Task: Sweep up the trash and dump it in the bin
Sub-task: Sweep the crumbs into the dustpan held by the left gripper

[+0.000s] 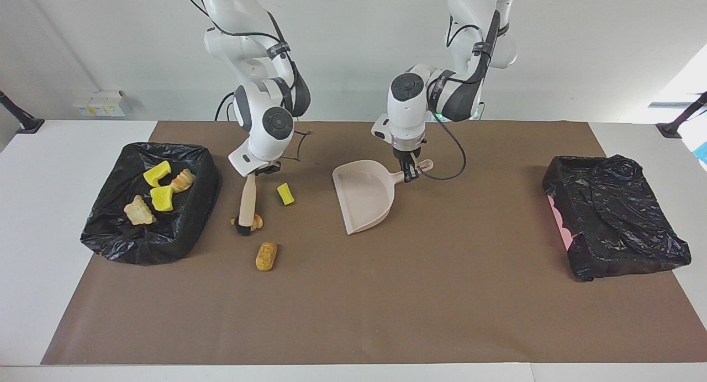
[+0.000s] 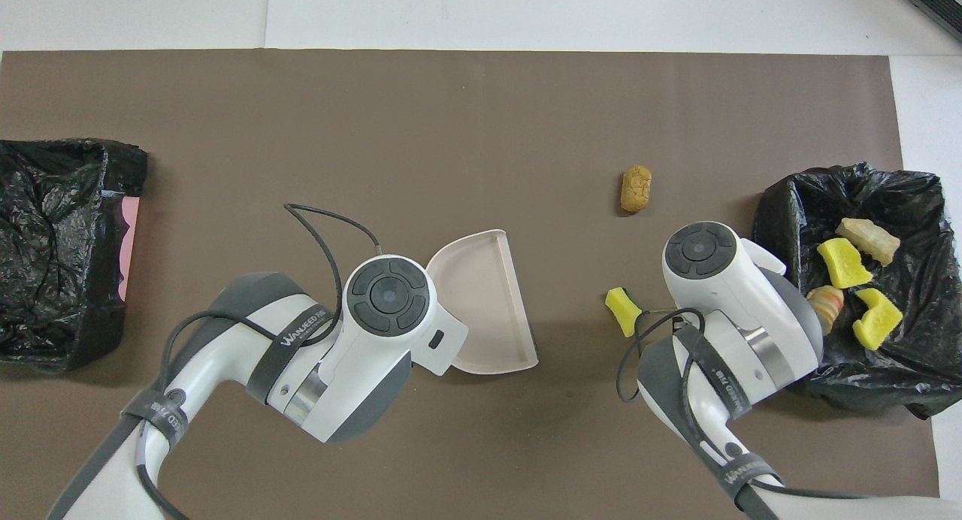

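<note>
Trash: seven chunks. Four lie in the bin [image 1: 149, 244] at the right arm's end of the tabletop [image 1: 66, 150]: two yellow [image 1: 157, 173] [image 1: 162, 198], one striped tan [image 1: 183, 179], one pale tan [image 1: 138, 211]. Three lie on the brown mat [image 1: 386, 293] beside that bin: a yellow chunk [image 1: 285, 194], a tan lump [image 1: 256, 222] touching the brush tip, and an orange lump [image 1: 266, 256] farther from the robots than the other two.

Brush [image 1: 246, 202]: tilted, bristle end down on the mat against the tan lump. Right claw [image 1: 253, 172] is closed on the top of its handle.

Dustpan [image 1: 362, 197]: flat on the mat mid-table, mouth turned away from the robots and toward the chunks. Left claw [image 1: 410, 174] is clamped on its handle.

Second bin [image 1: 613, 216]: black-lined, at the left arm's end, well apart from the trash.
</note>
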Robot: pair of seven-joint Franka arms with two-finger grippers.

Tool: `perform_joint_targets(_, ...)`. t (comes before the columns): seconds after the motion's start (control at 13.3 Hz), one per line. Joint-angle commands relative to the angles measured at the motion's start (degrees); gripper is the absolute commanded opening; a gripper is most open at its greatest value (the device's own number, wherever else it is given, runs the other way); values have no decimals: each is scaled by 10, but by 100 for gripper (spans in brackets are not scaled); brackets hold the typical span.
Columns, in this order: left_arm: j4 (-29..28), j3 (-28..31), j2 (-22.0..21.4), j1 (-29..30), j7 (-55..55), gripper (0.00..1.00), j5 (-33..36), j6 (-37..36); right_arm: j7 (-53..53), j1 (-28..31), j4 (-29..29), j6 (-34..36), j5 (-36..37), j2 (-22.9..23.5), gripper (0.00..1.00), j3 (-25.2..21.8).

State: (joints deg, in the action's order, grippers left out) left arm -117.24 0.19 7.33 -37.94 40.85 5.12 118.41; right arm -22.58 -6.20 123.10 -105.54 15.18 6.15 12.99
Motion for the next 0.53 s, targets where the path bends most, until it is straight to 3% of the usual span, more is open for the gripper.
perform_joint_targets(0.0,-26,-1,-20,4,5,0,2,13,72,-4,-53,7,-56,22,0,3)
perform_joint_targets(0.3,-26,-1,-20,4,5,0,2,13,131,14,-128,75,-66,19,0,0)
perform_joint_targets(0.45,-26,-1,-20,4,5,0,2,13,153,29,-142,77,-40,21,0,-2)
